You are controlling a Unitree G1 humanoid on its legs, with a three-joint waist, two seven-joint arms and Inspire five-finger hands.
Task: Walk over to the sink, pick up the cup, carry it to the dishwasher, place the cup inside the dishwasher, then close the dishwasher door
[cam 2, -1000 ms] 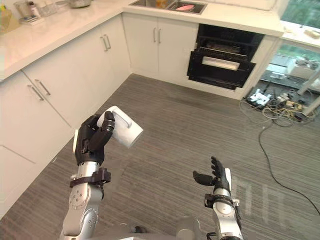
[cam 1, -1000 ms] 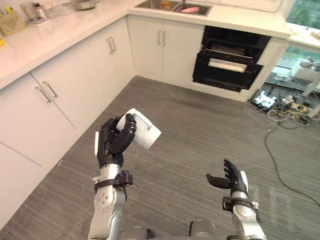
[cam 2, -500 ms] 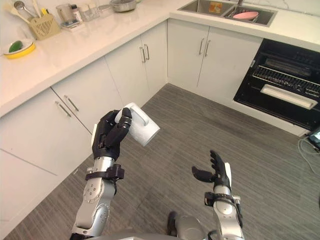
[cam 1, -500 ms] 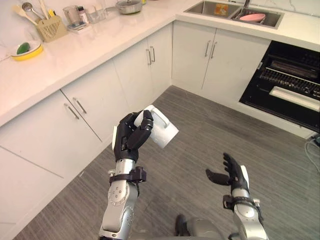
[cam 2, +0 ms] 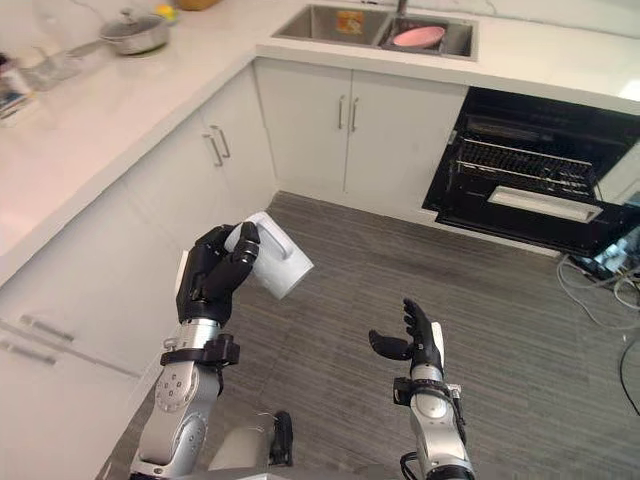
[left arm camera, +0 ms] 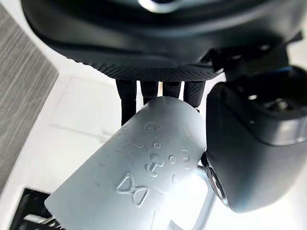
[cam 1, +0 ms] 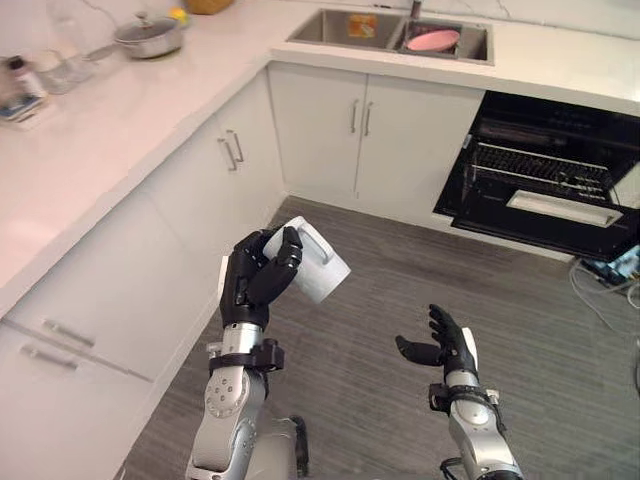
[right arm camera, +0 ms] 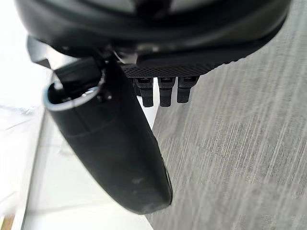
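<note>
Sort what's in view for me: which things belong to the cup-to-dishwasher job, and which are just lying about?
Job in hand:
cup, gripped in the left hand
dishwasher, door open
right hand, open and empty

Lying about:
lidded pot on the counter
pink dish in the sink
</note>
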